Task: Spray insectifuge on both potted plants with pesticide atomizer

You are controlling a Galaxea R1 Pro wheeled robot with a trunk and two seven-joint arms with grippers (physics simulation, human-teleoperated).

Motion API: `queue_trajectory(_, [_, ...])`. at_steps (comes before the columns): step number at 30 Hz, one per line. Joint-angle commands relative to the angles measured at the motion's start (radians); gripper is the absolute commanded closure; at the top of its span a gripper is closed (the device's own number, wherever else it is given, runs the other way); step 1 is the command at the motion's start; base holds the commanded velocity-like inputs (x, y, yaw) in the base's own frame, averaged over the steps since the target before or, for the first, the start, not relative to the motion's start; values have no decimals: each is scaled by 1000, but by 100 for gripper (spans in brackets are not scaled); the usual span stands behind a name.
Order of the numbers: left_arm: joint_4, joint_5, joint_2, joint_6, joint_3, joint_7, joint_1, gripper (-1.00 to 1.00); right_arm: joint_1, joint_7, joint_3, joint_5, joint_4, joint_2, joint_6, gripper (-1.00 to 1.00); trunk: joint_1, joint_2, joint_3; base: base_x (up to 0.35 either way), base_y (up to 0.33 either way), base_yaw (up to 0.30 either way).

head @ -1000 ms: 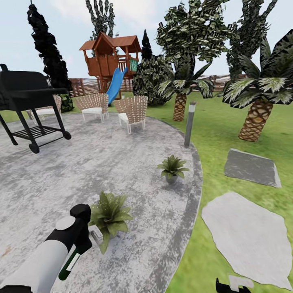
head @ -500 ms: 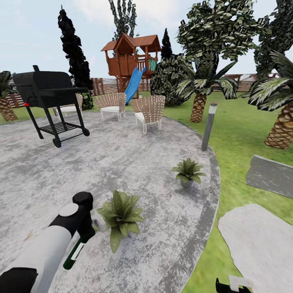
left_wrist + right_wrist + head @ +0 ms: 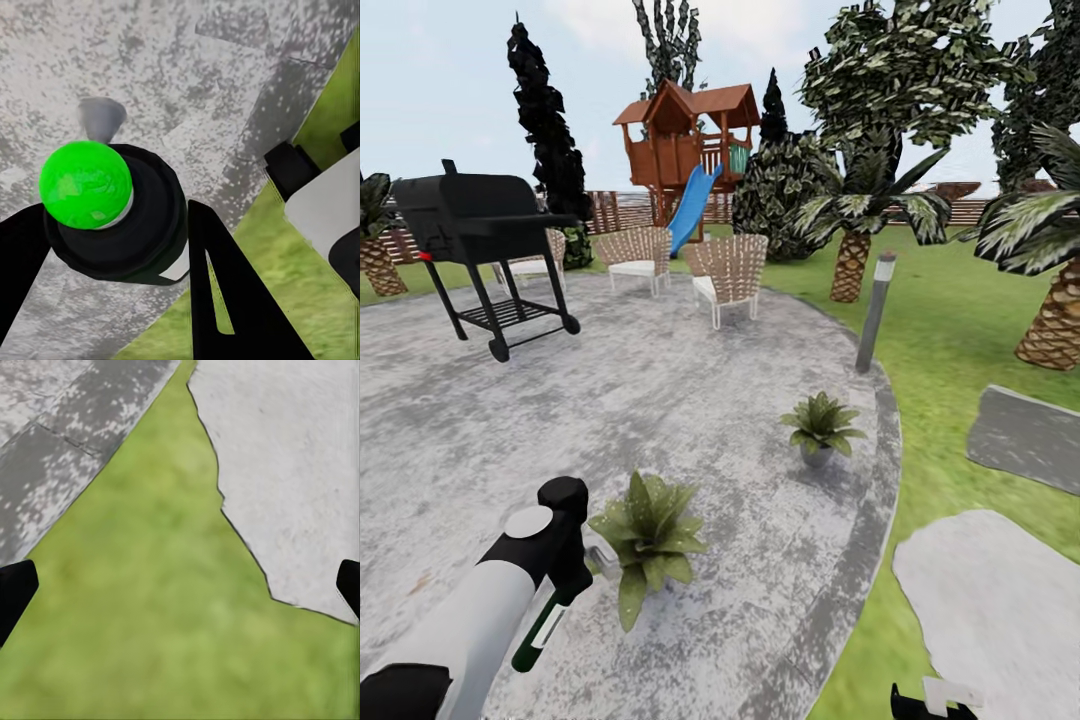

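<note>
2 potted plants, 1 pesticide atomizer, 3 wicker chairs, 1 grill, 1 lamp post, 2 stepping stones, 1 playhouse.

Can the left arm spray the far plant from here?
Probably not yet. The left claw holds the atomizer beside the near plant; the far plant sits well beyond it across open patio.

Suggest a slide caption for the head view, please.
Left gripper holds the pesticide atomizer beside the nearer potted plant on the patio.
</note>
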Motion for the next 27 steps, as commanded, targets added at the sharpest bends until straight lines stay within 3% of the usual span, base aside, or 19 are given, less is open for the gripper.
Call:
queue_trajectory(1, [-1,-7,1,11,-4,-10,-1,100,0,-2,9,-10,0,0,-2,-100,0,0,-1,13,-267,200])
queue_trajectory(17, [-6,-11,6,11,-9,-10,-1,100,0,-2,9,-10,0,1,-2,-100,0,0,-1,-112,-269,271])
queue_trajectory(27, [-5,2,-16,61,4,134,0,100,0,-2,9,-10,1,1,-1,-100,0,0,-1,100,-185,90])
